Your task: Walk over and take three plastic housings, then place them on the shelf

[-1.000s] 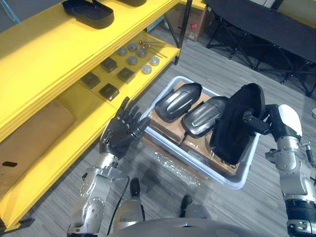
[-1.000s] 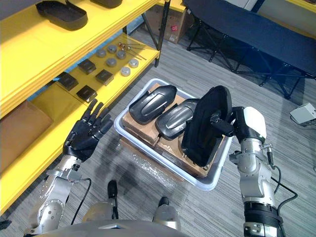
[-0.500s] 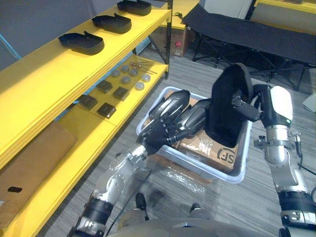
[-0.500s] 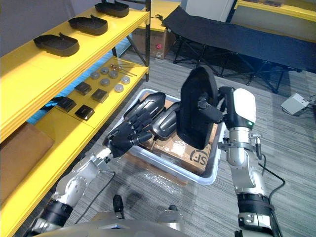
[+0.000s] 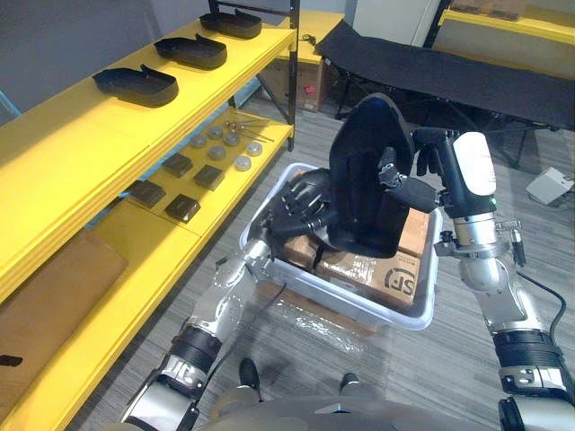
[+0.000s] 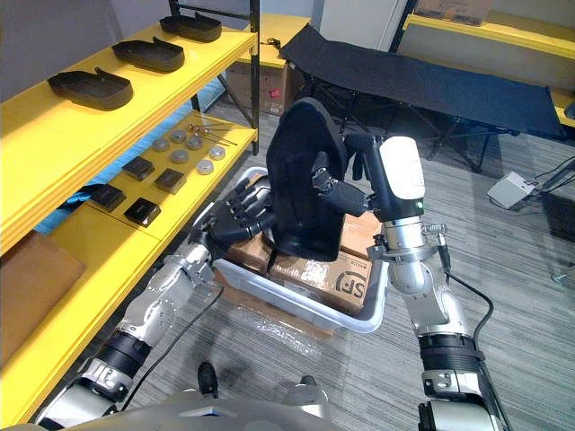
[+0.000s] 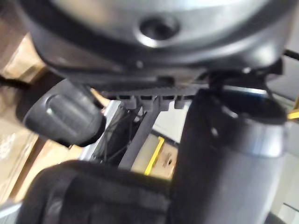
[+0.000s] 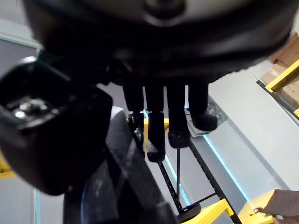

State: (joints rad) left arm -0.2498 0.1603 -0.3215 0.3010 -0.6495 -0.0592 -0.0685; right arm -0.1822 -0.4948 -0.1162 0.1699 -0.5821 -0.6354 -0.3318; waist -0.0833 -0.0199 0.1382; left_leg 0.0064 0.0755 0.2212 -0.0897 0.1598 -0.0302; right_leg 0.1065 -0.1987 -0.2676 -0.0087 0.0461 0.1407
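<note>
Landmark: I place everything off the white bin point(image 5: 363, 312), which sits on the floor with cardboard boxes point(image 5: 382, 272) packed inside it.
Held housing: one black plastic housing point(image 5: 362, 176) stands upright over the middle of the bin. Its lower end is close above the boxes, and I cannot tell whether it touches them.
Right hand: my right hand point(image 5: 406, 182) reaches in from above the bin's right rim. Its fingers are curled round the edge of the held housing, with the thumb against the other face. In the right wrist view the fingers point(image 8: 179, 116) reach past that edge.
Left hand: my left hand point(image 6: 235, 214) is down at the bin's left end, just beside the held housing. Its fingers are straight and spread, and I see nothing gripped in them. I cannot tell whether they rest on anything in the bin.
Shelf: the yellow shelf point(image 5: 72, 148) runs along the left of the bin.
Shelved housings: three more black housings point(image 5: 135, 83) lie in a row on the shelf's top board, well apart from the bin.
Lower board: dark square blocks point(image 5: 182, 208) and round metal discs point(image 5: 243, 163) lie on it, near the bin's left wall.
Cardboard sheet: a flat brown sheet point(image 5: 45, 292) lies on the same board, further from the bin.
Film: clear plastic film point(image 5: 314, 316) lies on the floor, just in front of the bin's near wall.
Cot: a black folding cot point(image 5: 449, 76) stands beyond the bin's far side.
</note>
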